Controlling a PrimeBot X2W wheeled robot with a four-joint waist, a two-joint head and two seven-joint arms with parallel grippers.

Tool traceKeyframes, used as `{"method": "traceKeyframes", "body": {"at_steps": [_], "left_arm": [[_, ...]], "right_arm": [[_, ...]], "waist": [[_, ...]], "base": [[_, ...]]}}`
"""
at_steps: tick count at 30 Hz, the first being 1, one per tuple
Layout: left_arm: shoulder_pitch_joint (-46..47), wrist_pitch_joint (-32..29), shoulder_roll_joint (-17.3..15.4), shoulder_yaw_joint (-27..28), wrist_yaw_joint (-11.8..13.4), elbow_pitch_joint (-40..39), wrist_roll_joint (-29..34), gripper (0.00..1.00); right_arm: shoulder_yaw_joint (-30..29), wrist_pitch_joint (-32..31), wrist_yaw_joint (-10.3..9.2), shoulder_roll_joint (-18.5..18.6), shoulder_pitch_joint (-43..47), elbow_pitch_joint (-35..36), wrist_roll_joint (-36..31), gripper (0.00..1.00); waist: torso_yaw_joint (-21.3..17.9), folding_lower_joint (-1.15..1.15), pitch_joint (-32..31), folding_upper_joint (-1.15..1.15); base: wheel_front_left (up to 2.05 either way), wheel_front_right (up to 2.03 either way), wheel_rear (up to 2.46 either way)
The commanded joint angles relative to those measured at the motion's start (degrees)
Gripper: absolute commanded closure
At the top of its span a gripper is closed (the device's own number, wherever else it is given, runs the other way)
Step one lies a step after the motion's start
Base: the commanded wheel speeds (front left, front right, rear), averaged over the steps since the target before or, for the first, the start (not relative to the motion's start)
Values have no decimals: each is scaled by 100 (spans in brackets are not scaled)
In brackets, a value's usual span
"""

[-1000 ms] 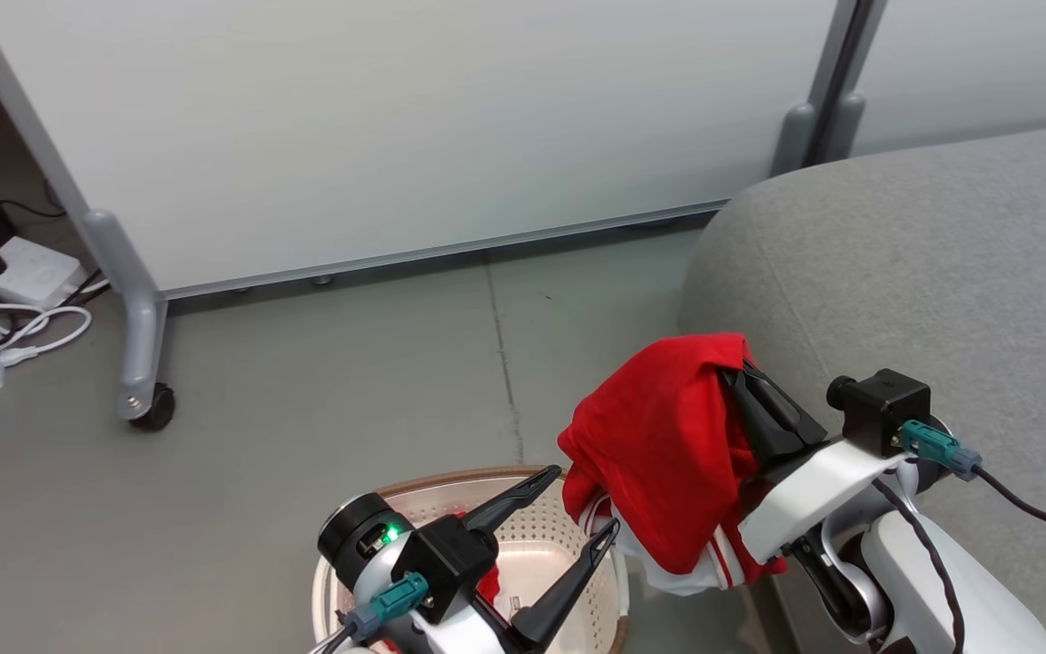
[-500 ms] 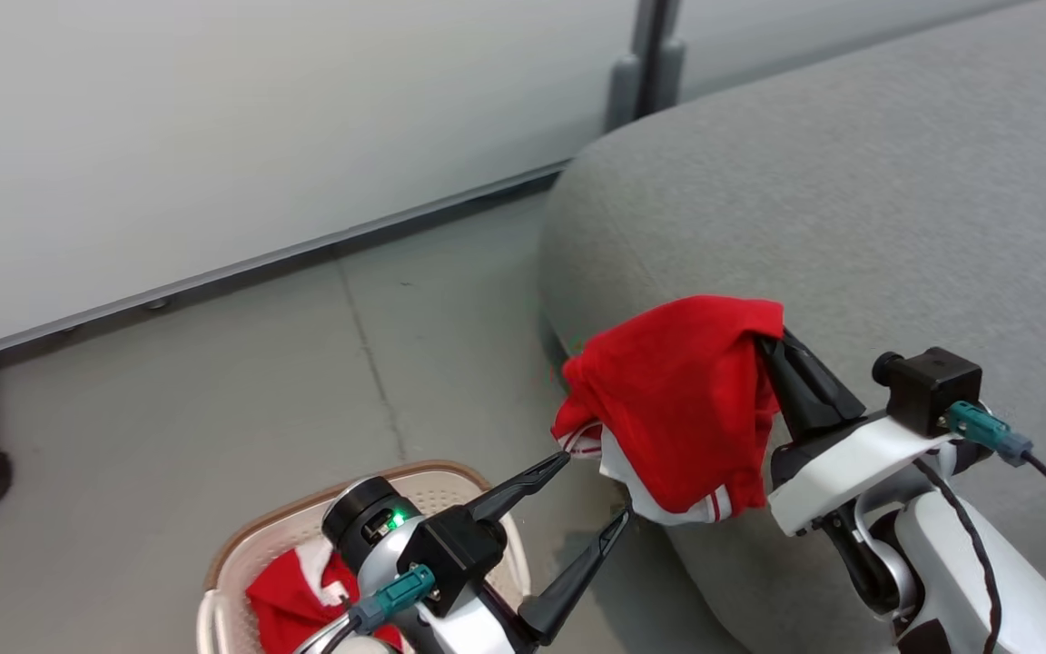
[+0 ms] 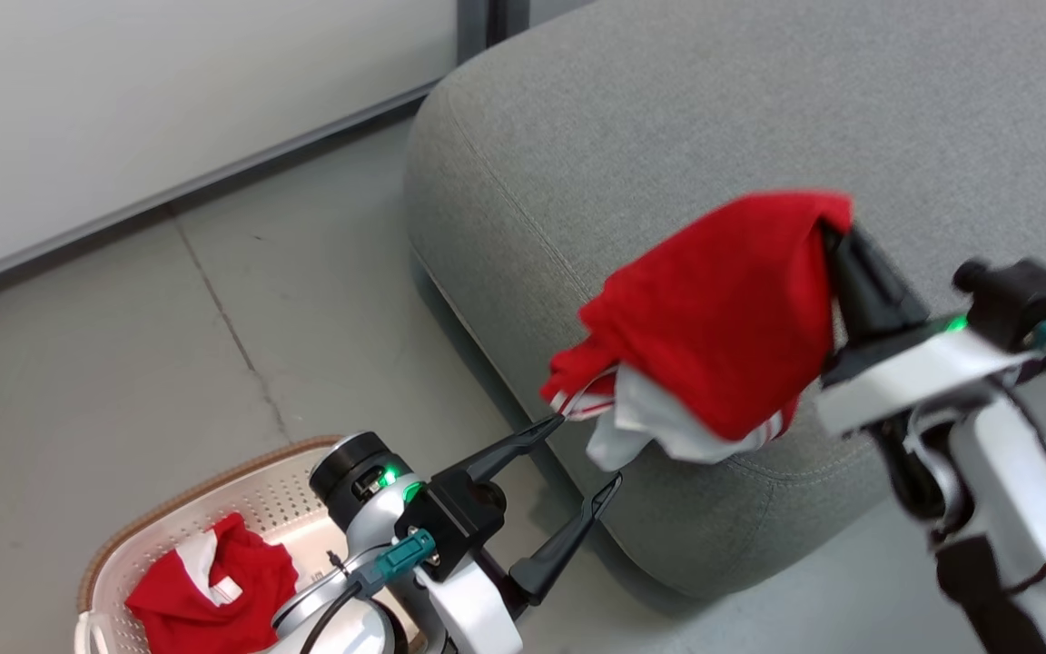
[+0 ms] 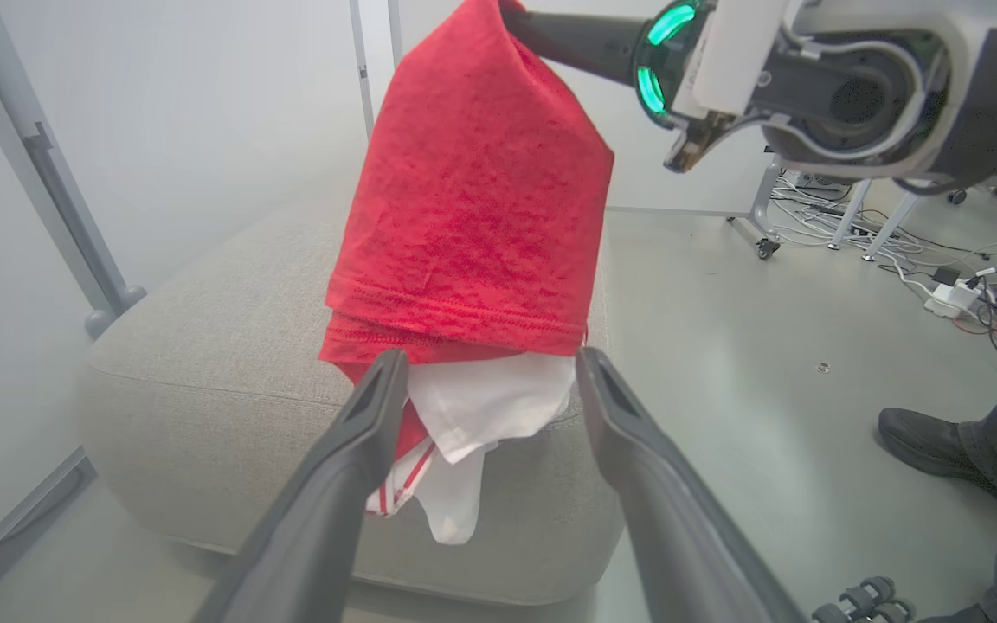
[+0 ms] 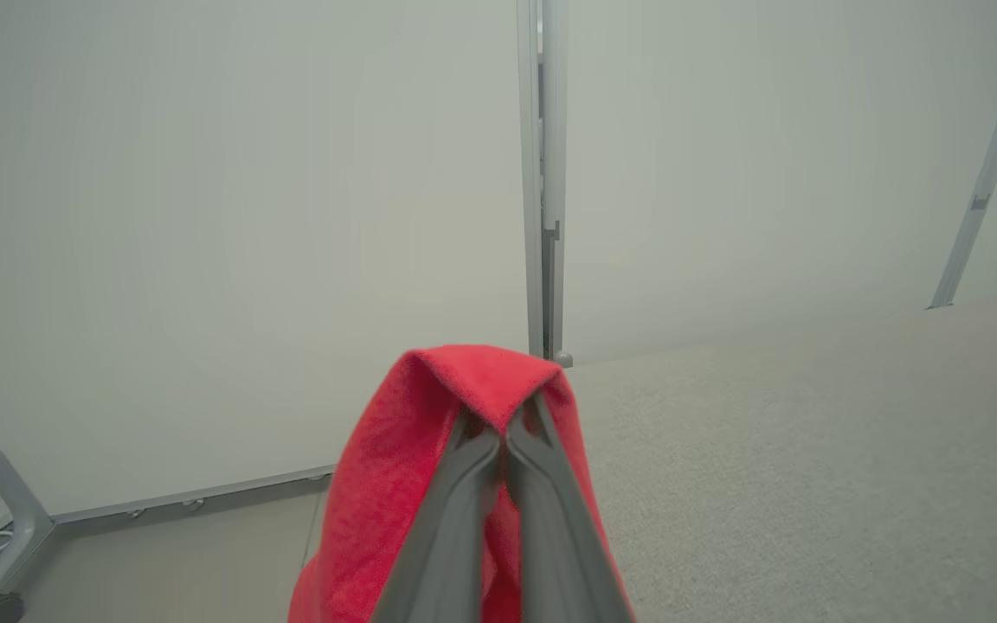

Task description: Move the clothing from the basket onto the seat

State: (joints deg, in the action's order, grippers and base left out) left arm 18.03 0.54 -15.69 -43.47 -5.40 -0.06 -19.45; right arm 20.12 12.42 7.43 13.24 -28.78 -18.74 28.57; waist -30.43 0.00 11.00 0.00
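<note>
Clothing half moved: your right gripper [image 5: 505, 428] clamps one red garment [image 3: 723, 318] over the sofa's [image 3: 668, 109] front edge for dropping; left gripper [image 3: 587, 451] gapes empty; second garment [image 3: 214, 581] lies in the basket [image 3: 169, 509].

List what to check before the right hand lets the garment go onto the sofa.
1. Right hand shut on garment: ok.
2. Garment wholly above sofa: cannot tell; its hem hangs by the front edge.
3. Left hand open: ok.
4. Left hand's fingers apart from hem: cannot tell; they flank it.
5. Person's shoe apart from sofa: ok.
6. Basket emptied: not ok; second garment lies inside.
</note>
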Motion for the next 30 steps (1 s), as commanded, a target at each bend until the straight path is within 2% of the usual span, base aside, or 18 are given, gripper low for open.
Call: {"method": "traceKeyframes", "body": {"at_steps": [1,11,19,21,30], "left_arm": [[88,11,-27,28,32,-9,31,0],[695,-103,-51,67,8,-207,236,0],[1146,-246,-59,-142,-64,-361,427,0],[1263,-315,-72,-200,-83,-399,478,0],[1614,-512,-219,-462,-145,-492,507,0]], "right_arm": [[-48,58,11,35,-116,21,40,100],[-672,200,11,746,-1875,-416,239,100],[-929,273,11,1147,-2682,-1414,520,100],[-935,280,11,1124,-2724,-1713,670,100],[-1143,283,10,551,-2296,-2807,1291,100]], "waist": [[-80,0,125,0],[221,0,744,0],[590,0,1364,0],[665,0,1567,0],[885,0,2151,0]], "base": [[0,0,0],[0,0,0],[0,0,0],[0,0,0],[0,0,0]]}}
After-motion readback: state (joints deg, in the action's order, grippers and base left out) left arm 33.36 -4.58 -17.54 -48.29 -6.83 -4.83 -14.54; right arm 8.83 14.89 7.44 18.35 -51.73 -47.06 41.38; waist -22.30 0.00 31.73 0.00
